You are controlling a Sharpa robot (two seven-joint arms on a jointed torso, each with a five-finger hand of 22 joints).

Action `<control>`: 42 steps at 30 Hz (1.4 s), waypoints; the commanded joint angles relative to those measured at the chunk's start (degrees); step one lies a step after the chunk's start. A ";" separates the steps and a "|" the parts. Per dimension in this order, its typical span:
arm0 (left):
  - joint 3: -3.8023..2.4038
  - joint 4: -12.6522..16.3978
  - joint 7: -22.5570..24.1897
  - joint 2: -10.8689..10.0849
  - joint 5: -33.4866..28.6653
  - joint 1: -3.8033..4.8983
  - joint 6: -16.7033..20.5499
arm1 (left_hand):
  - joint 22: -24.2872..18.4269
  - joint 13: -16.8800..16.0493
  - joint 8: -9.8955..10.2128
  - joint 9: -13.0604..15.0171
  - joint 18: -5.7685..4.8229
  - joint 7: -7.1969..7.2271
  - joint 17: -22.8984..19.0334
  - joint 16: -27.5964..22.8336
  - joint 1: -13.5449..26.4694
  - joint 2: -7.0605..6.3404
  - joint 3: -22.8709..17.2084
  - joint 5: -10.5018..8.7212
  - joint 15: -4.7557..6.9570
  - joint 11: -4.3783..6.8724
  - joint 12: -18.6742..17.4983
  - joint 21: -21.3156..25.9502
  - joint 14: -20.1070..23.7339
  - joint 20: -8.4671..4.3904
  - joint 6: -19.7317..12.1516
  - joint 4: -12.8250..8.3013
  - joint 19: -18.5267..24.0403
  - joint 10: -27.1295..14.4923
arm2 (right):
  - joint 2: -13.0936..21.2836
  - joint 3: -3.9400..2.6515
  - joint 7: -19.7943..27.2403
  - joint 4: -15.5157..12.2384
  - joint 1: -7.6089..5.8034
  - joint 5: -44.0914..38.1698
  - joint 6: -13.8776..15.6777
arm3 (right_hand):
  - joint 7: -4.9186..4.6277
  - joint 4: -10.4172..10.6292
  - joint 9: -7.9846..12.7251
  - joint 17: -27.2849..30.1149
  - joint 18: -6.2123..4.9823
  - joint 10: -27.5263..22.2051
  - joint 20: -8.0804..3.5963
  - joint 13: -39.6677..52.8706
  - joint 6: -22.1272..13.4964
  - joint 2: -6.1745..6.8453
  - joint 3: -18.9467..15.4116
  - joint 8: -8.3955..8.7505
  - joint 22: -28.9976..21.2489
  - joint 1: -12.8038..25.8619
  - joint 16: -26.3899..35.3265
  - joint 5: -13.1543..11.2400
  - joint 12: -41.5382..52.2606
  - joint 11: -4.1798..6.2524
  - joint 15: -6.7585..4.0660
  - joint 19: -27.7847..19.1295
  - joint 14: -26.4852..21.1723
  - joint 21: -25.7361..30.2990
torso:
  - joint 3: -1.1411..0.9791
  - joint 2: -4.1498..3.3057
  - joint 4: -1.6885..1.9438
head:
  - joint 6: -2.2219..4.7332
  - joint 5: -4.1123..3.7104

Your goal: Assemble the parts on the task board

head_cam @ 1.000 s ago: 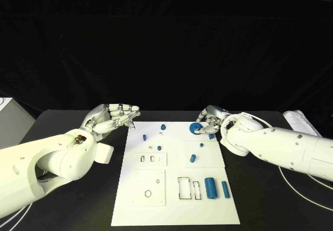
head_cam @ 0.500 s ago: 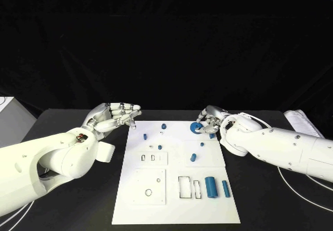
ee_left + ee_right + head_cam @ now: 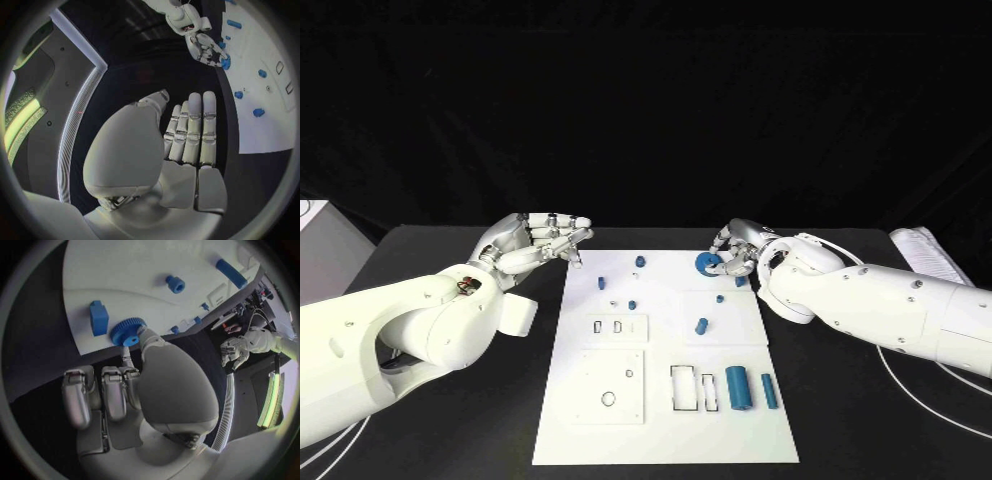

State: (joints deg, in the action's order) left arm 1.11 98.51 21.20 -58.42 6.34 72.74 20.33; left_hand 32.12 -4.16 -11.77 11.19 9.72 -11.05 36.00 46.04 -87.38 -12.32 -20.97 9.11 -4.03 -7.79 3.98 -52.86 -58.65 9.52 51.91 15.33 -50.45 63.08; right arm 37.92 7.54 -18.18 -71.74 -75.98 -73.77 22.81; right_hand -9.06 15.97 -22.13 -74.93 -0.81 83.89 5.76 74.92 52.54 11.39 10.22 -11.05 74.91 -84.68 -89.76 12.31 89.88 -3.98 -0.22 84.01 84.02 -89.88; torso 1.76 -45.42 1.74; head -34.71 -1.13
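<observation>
The right hand (image 3: pixel 740 252) pinched a small blue gear (image 3: pixel 710 265) at the task board (image 3: pixel 661 400) edge; likely light, rigid, best gripped by its toothed rim. The left hand (image 3: pixel 538 240) hovered released.

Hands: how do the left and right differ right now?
The right hand is at the task board's far edge, pinching the blue gear; the left hand holds nothing. The left hand hangs beside the board, off its far left corner, fingers partly curled and together; the right hand's other fingers are curled. Both are silver hands on white arms.
</observation>
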 commanded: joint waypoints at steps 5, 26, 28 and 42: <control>-0.03 0.11 0.14 0.02 0.23 0.06 -0.96 | 0.05 0.01 0.22 0.06 0.73 -0.06 -0.08 0.21 -0.23 0.14 -0.17 -0.35 0.09 -0.10 -0.24 -0.19 0.32 0.04 -0.37 0.03 0.45 -0.48 | -0.13 0.21 -0.96 0.06 0.17 -1.87 -1.83 | -0.04 -0.10 0.09 -15.07 0.81 6.11 0.57 15.08 0.48 0.35 1.15 0.26 15.09 -0.20 -0.24 0.23 0.12 -0.44 0.56 5.99 5.98 -0.12 | -0.04 0.00 0.06 | -0.01 -0.05; -0.03 0.17 0.05 -0.01 0.22 0.06 -1.01 | 0.23 0.01 0.22 0.11 0.73 -0.05 -0.15 0.27 -0.29 0.29 -0.39 -0.35 0.06 -0.11 -0.19 -0.47 0.43 0.07 -0.37 0.01 0.67 -0.51 | -0.03 0.22 1.25 -7.34 -1.05 -13.02 8.48 | 1.67 -0.51 0.46 -15.07 0.81 6.11 -0.53 15.08 5.88 1.29 9.05 -1.01 15.09 1.86 -0.24 0.09 0.12 1.01 -0.82 5.99 5.98 -0.12 | 0.10 0.10 0.04 | 0.11 -0.18; -0.03 0.21 0.05 0.02 0.22 0.06 -1.02 | 0.24 0.01 0.21 0.11 0.73 -0.04 -0.15 0.27 -0.29 0.30 -0.40 -0.34 0.06 -0.10 -0.19 -0.48 0.43 0.07 -0.37 0.01 0.68 -0.50 | -0.45 0.21 1.49 -8.43 -1.21 -14.01 8.81 | 1.67 -0.51 0.46 -15.07 0.81 6.11 -0.53 15.08 5.88 1.29 9.05 -1.01 15.09 1.86 -0.24 0.09 0.12 1.01 -0.82 5.99 5.98 -0.12 | 0.14 0.11 0.06 | 0.10 -0.19; -0.03 0.44 -0.03 0.31 0.21 0.07 -1.07 | 0.24 0.01 0.21 0.11 0.73 -0.04 -0.15 0.27 -0.29 0.30 -0.40 -0.34 0.06 -0.10 -0.19 -0.48 0.43 0.07 -0.37 0.01 0.68 -0.50 | -6.98 0.76 1.33 -8.21 -0.44 -18.29 8.06 | 1.71 -0.53 0.46 -15.07 0.81 6.11 -0.59 15.08 5.99 1.37 9.12 -1.04 15.09 1.95 -0.24 0.08 0.12 1.06 -0.88 5.99 5.98 -0.12 | 0.11 -0.06 0.21 | 0.02 0.06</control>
State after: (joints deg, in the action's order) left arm 1.11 98.78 20.92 -58.25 6.36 72.75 20.26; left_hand 32.29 -4.16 -11.77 11.25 9.72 -11.05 35.93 46.04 -87.38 -12.32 -20.97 9.11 -4.03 -8.00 3.98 -53.10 -58.65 9.51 51.91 15.33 -50.04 62.87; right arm 31.22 8.27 -17.30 -80.35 -76.58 -89.25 30.81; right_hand -8.18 15.47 -21.50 -74.92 -0.81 84.00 5.76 74.91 57.32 12.67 18.91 -11.87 74.93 -83.36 -89.75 12.27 89.88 -3.45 -0.65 84.01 84.02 -89.88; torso 1.87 -45.42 1.89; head -34.77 -1.01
